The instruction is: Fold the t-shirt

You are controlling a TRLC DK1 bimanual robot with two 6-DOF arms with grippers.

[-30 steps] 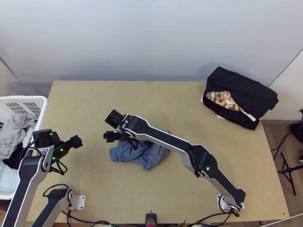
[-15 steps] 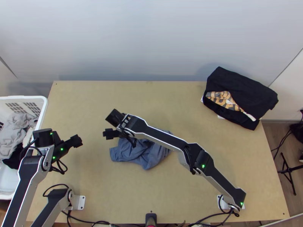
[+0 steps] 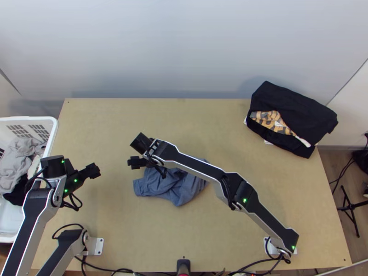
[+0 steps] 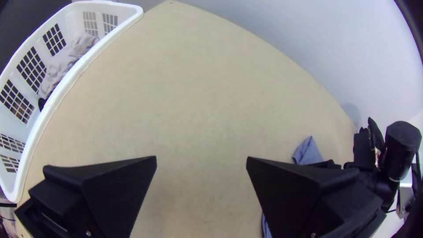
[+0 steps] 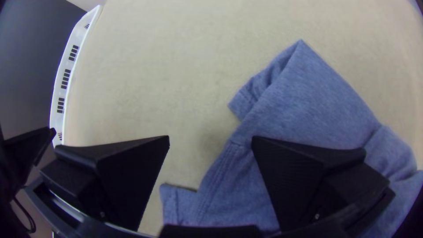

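One blue t-shirt (image 3: 172, 186) lies bunched up on the light wooden tabletop (image 3: 216, 124), left of the middle in the top view. It is soft cloth with little pale flecks, lots of lumpy folds, and lines of stitching along a seam. It is longer than it is wide. Its long way goes mostly side to side, with the right end a bit nearer the wall (image 3: 184, 50). A thin end pokes out to the left, toward the basket. In the right wrist view, one corner makes a sharp point.

There are two tools, each with two wide, flat black fingers. The left tool (image 3: 93, 171) is wide open with nothing in it, over bare wood between the basket and the t-shirt. The right tool (image 3: 132, 162) is wide open too, and holds nothing. It is by the t-shirt's left end; in its own wrist view, one finger (image 5: 304, 180) is in front of the blue cloth.

One white plastic basket (image 3: 54, 131) with rows of small holes is at the left. It has crumpled grey cloth (image 3: 19, 154) and some black cloth (image 3: 17, 191) inside. At the far right corner is one black cloth bundle (image 3: 294, 108), with one orange and grey patterned cloth (image 3: 271, 120) peeking out.
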